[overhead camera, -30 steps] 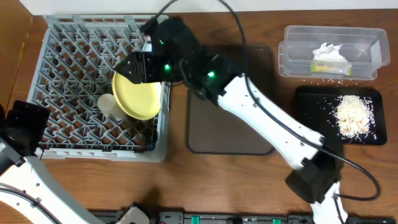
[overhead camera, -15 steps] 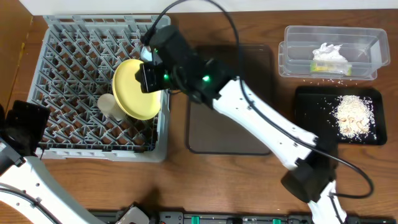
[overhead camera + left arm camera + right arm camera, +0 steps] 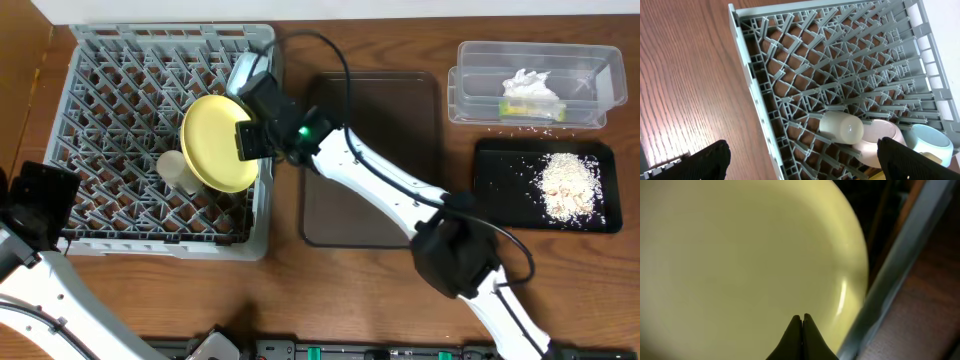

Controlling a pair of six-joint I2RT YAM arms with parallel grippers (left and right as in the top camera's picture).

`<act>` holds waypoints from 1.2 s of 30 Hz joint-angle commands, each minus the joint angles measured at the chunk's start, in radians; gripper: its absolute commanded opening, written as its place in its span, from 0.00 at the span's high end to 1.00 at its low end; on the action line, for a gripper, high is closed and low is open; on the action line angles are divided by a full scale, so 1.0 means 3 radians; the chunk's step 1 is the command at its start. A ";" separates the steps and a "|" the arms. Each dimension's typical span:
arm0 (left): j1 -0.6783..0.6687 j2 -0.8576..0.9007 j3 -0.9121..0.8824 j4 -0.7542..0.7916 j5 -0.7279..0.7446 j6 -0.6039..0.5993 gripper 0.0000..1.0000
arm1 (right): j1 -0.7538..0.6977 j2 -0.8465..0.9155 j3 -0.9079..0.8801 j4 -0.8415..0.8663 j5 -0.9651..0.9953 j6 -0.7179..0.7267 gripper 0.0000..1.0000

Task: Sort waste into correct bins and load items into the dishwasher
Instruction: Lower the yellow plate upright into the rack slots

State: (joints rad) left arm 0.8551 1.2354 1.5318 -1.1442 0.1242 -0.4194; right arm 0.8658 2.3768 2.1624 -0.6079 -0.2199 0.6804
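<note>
The round yellow-green plate [image 3: 213, 145] leans among the pegs at the right side of the grey dishwasher rack [image 3: 120, 70]. My right gripper [image 3: 246, 140] hovers at the plate's right edge. In the right wrist view the gripper [image 3: 802, 316] is shut with nothing between its fingers, and the plate [image 3: 740, 245] fills the frame. The left gripper [image 3: 802, 160] is open over the rack's wall [image 3: 752, 90], holding nothing. Inside the rack lie the pale cup [image 3: 840, 127], the white bowl [image 3: 880, 142] and the light blue bowl [image 3: 930, 142].
A brown serving tray [image 3: 370, 200] lies right of the rack under my right arm. At the far right stand the clear tub [image 3: 475, 90] with the white napkin [image 3: 527, 85] and the black tray [image 3: 495, 190] with the beige crumbs [image 3: 570, 185].
My right gripper has shut, with nothing in it, and slid right to the plate's right edge. The plate has stayed in the rack. The left arm has not moved.
</note>
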 commanded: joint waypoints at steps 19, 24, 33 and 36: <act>0.0013 0.0004 0.0013 0.0000 -0.0019 -0.0005 0.05 | 0.0046 0.0319 0.0015 0.0104 0.0003 0.0130 0.99; 0.0013 0.0004 0.0013 0.0000 -0.0019 -0.0005 0.05 | 0.0114 0.0319 0.0015 0.0032 0.0141 0.0198 0.99; 0.0013 0.0004 0.0013 0.0000 -0.0019 -0.0005 0.05 | 0.0266 0.0303 0.0065 -0.0181 0.0567 0.0135 0.99; 0.0013 0.0004 0.0013 0.0000 -0.0019 -0.0005 0.05 | 0.0234 0.0242 0.0193 -0.0298 0.0570 0.0117 0.99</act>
State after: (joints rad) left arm 0.8551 1.2354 1.5318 -1.1439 0.1242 -0.4194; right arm 0.9466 2.4454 2.1838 -0.6689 -0.0967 0.7300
